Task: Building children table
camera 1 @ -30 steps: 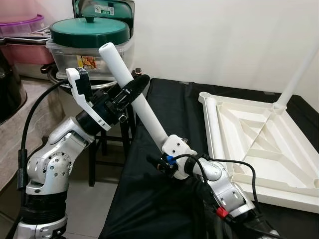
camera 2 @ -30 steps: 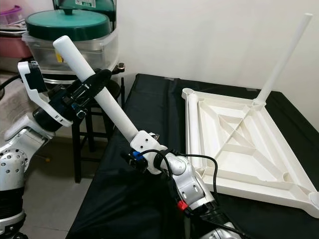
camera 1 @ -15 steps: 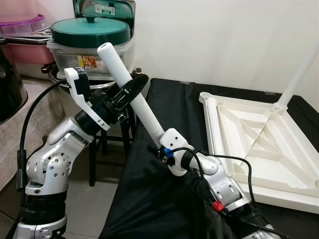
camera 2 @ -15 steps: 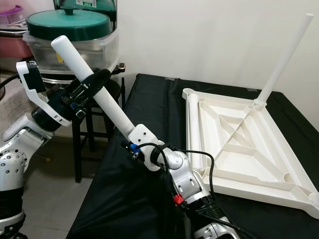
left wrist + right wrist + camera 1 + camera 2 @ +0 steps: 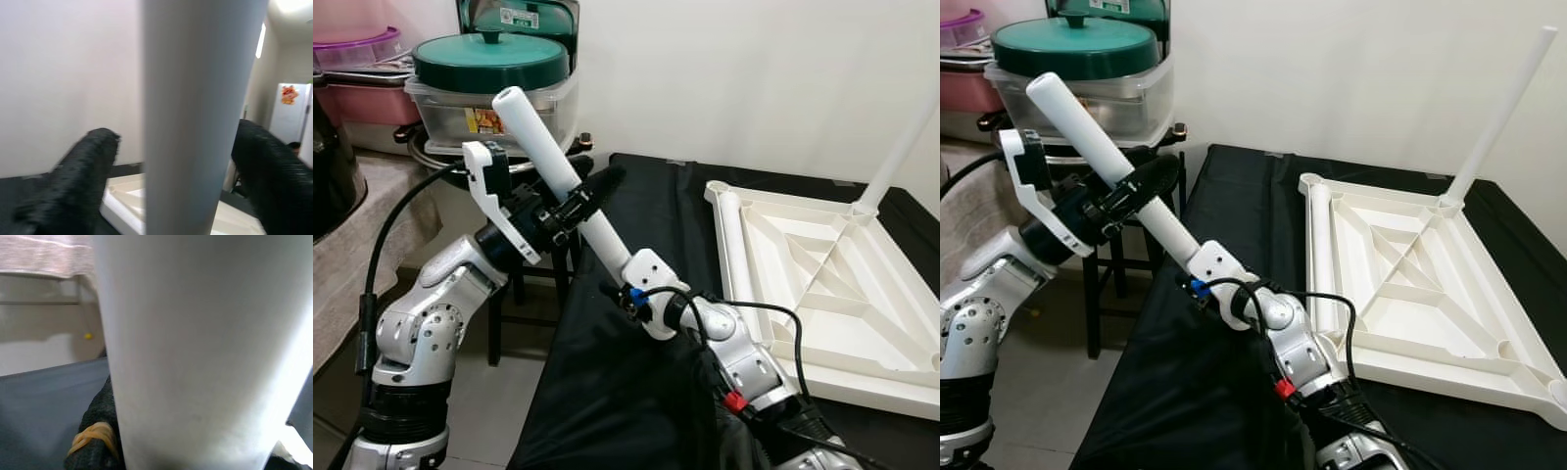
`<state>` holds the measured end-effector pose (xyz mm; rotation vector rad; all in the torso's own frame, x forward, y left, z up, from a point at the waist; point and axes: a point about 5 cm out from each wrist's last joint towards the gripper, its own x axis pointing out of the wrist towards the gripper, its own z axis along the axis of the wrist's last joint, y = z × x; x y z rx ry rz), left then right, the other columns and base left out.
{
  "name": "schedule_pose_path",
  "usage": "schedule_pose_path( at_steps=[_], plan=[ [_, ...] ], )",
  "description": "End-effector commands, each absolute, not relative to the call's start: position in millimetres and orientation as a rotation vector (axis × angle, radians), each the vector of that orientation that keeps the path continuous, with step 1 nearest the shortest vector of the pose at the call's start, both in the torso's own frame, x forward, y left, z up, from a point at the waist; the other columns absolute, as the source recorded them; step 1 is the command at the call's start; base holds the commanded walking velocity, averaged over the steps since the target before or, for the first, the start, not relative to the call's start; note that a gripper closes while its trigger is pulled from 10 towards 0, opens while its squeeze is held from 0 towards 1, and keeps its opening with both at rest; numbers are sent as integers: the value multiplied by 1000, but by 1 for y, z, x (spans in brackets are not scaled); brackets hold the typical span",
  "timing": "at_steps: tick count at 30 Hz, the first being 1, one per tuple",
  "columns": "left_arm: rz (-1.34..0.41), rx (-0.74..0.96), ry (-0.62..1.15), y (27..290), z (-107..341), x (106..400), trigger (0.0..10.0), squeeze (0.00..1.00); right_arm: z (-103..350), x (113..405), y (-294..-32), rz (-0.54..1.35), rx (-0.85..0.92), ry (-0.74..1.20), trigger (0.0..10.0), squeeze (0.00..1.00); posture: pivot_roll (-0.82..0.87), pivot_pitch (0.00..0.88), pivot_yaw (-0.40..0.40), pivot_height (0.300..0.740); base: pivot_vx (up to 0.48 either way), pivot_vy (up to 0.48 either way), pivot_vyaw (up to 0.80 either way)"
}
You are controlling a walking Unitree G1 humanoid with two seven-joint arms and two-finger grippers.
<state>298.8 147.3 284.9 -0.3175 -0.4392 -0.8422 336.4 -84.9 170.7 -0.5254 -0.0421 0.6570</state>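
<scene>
1. Left eye view. One white table leg (image 5: 558, 171), held slanting above the near left edge of the black-covered table (image 5: 646, 196). The left gripper (image 5: 582, 196) is open round its middle; the right gripper (image 5: 625, 284) has its lower end. One white tabletop (image 5: 822, 284) lies upside down on the cloth, well apart to the right. One fitted leg (image 5: 899, 152) stands upright in its far right corner. One loose leg (image 5: 734, 250) lies along its left edge. One green-lidded container (image 5: 489, 61) stands behind.

2. Right eye view. Same count: three legs, one tabletop, two grippers. Judged step: carrying the second leg to a socket, one of four being fitted. The next move calls for swinging the leg over the tabletop, standing it upright above an empty corner socket and pressing it in.

3. Left wrist view. Two black fingers (image 5: 78, 171) flank the leg, one on each side; the tabletop shows pale beyond.

4. Right wrist view. The leg passes close before the lens, with one black finger (image 5: 95, 431) low beside it, bearing a yellow band. Grip judged firm.
</scene>
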Motion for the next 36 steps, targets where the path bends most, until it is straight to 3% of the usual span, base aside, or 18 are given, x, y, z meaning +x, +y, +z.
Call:
schedule_pose_path(
  at_steps=[1,8,9,16,23,30,36],
  plan=[
    [-810,-304,-433,154,285,302,10000,1000,176,344,-98,569,-528,-40,0,0,67,0,-98,740,0,0,0],
    [-766,-285,-424,164,286,305,10000,1000,178,353,-118,423,-512,-23,0,0,69,0,-96,740,0,0,0],
    [-761,-286,-424,167,286,305,10000,0,180,355,-124,382,-503,-27,0,0,68,0,-94,740,0,0,0],
    [-704,-253,-386,175,273,305,10000,0,199,355,-137,321,-346,-126,0,0,66,0,-93,740,0,0,0],
    [-597,-263,-356,186,261,308,10000,0,213,327,-148,471,-145,-270,0,0,57,0,-86,740,0,0,0],
    [-545,-274,-340,192,254,311,10000,0,205,293,-148,690,73,-237,0,0,61,0,-85,740,0,0,0],
    [-523,-269,-325,197,250,310,10000,0,195,279,-162,686,84,-205,0,0,53,0,-80,740,0,0,0]
  ],
)
